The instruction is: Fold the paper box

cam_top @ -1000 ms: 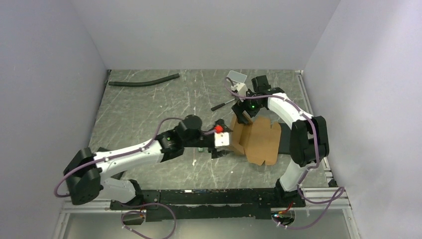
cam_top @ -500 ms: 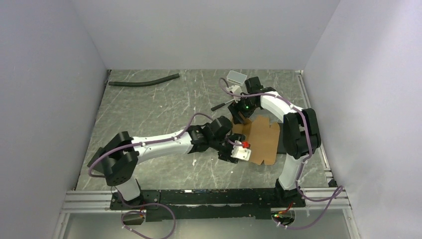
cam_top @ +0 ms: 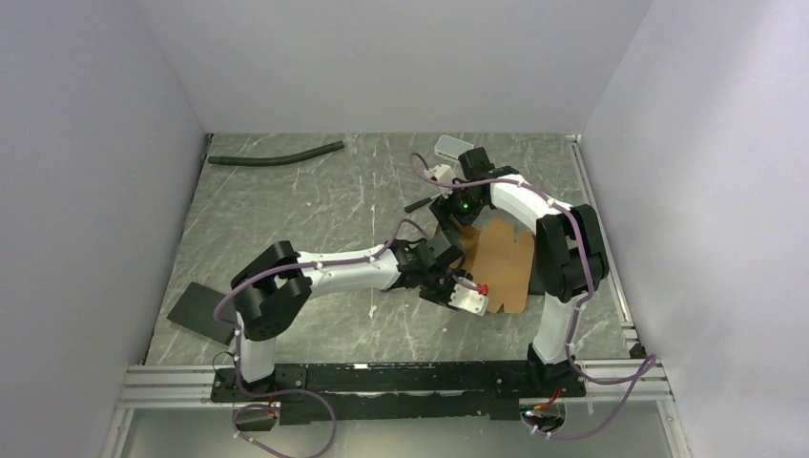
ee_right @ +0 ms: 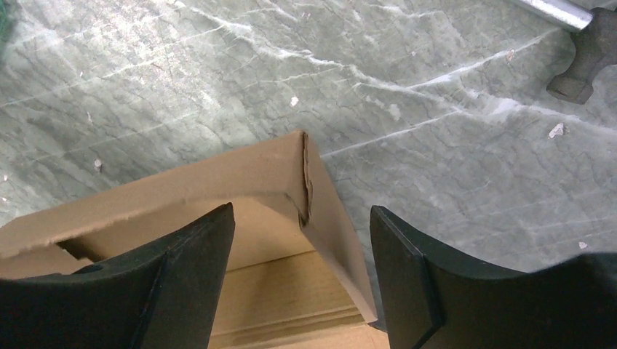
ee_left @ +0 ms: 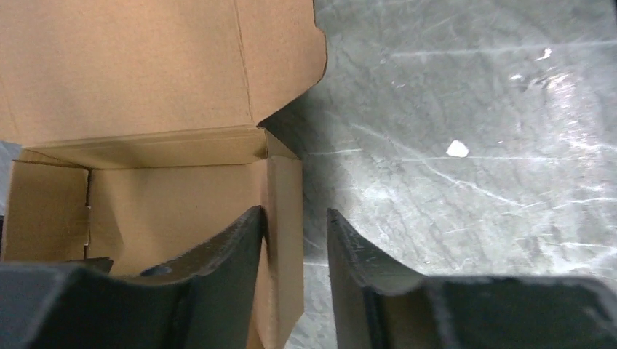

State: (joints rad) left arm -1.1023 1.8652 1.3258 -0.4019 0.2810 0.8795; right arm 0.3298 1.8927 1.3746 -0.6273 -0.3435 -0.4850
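The left claw (ee_left: 292, 214) is partly open, its two fingers straddling one upright wall of the paper box (cam_top: 506, 262). One finger stands inside the box, against the wall's inner face. The other stands outside over the worktop (cam_top: 286, 219), with a thin gap between it and the cardboard, so the wall is bracketed but not pinched. The right claw (ee_right: 302, 209) is spread wider and grips nothing. It brackets a torn corner of the box at the far end, one finger over the box interior and one outside. Whether the outer finger brushes the slanting wall low in the right wrist view cannot be told.

From above, the box sits at about 3 o'clock on the worktop, with a flat panel with tabbed edges spread toward 4 o'clock. Both wrists cover its raised end, so the folded walls are hard to make out there. In the left wrist view the fingers cut off the box's near side.

What shows of the box's inside is bare cardboard. A dark hammer head (ee_right: 586, 51) on a metal shaft is cut off at 1 o'clock in the right wrist view.

A small white-grey tray (cam_top: 454, 146) lies at 12 o'clock, its contents too small to tell. A black hose (cam_top: 277, 153) lies at 11 o'clock and a flat black slab (cam_top: 200, 310) at 8 o'clock.
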